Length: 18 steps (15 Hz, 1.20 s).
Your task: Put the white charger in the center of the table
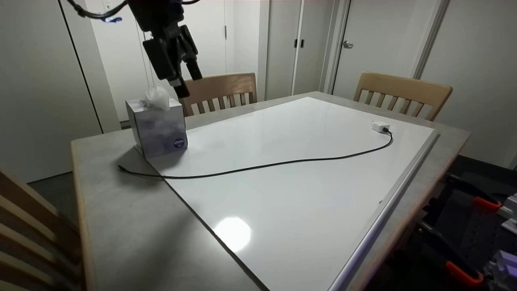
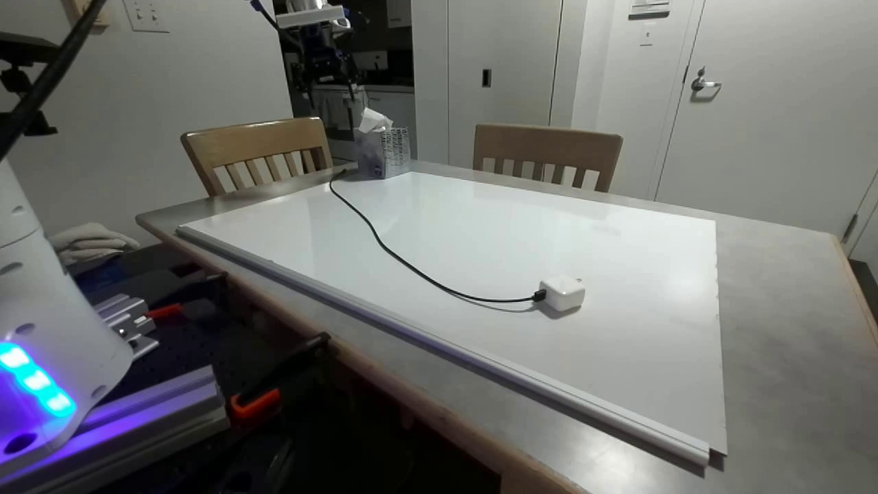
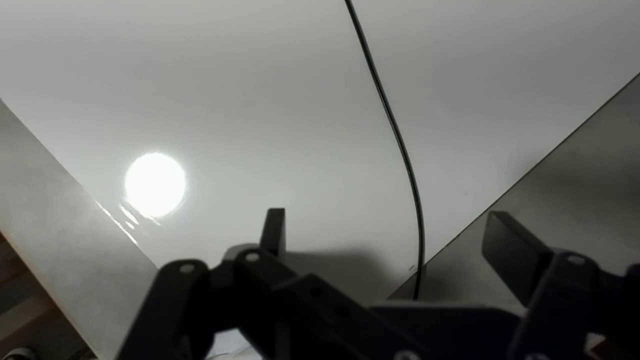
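The white charger [image 1: 380, 127] lies on the glossy white panel of the table [image 1: 121, 218], near one end. It also shows in an exterior view [image 2: 562, 295]. Its thin black cord [image 1: 258, 166] runs across the panel, and its free end lies on the grey top near the tissue box. The wrist view shows only part of the cord [image 3: 395, 131]; the charger is out of view there. My gripper [image 1: 190, 84] is open and empty. It hangs high above the tissue-box end, far from the charger. Its spread fingers [image 3: 387, 225] show in the wrist view, touching nothing.
A bluish tissue box [image 1: 161, 131] with white tissue stands at the table end below my gripper. A raised rail [image 2: 439, 343] runs along the panel's long edge. Wooden chairs [image 1: 220, 87] stand around the table. Orange-handled clamps [image 2: 255, 405] sit at the edge near the robot base.
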Motion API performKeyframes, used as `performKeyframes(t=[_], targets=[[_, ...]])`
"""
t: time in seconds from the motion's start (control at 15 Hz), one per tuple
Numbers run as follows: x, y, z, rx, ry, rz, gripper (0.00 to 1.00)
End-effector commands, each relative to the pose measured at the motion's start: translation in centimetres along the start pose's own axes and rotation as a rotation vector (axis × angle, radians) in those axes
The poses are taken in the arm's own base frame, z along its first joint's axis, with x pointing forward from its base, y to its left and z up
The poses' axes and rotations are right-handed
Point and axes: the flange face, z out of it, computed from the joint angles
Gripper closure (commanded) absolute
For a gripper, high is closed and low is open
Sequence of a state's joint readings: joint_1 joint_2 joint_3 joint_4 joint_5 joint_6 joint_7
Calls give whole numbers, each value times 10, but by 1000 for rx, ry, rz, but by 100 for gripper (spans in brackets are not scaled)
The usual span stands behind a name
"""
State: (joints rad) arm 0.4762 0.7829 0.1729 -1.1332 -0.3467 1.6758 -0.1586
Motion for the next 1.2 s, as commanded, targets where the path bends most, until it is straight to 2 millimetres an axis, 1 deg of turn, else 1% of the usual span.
performKeyframes(t=[0.0,0.4,0.67,0.8,0.87,1.13], targets=[[16,3,11,-1,67,51,0],[32,7,22,100,219,176,0],[44,5,25,133,282,137,0],[45,4,29,160,283,86,0],[42,-1,26,122,263,127,0],[43,-2,28,125,261,124,0]])
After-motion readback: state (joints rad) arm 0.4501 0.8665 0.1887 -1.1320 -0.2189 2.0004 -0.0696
